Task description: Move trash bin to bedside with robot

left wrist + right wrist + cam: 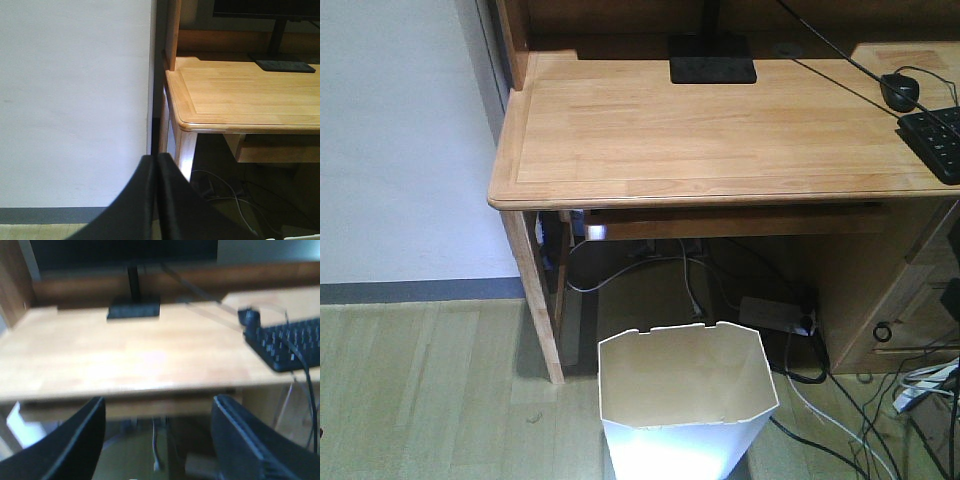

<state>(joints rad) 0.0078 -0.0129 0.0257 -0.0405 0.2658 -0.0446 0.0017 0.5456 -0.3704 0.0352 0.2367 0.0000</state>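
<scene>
The trash bin [685, 385] stands upright on the wood floor [420, 390], below and ahead of both tools and just in front of the tabletop's [700, 130] knee space. Its open octagonal mouth faces up, and its inside looks empty. That likely makes the rim the easiest place to take hold of such a thin-walled thing.

The left tool [157, 165] has its two black fingers pressed together with nothing between them. It points toward the white wall [75, 100] and the near left corner of the tabletop, so it seems parked out of the way. The right tool [159, 400] is spread wide and holds nothing. Beyond its gap lie the tabletop's front edge and the dim space beneath. Farther ahead is the monitor stand [133, 307], with the keyboard [287, 342] to its right. This wide spread suits closing over one wall of the bin. The right wrist view is blurred, so the pale patch at its bottom edge may be the bin's rim, though that is not certain.

Loose cables [820, 400] trail on the floor just right of the bin and could snag. The bedside shows in no view, so the carry has not begun.
</scene>
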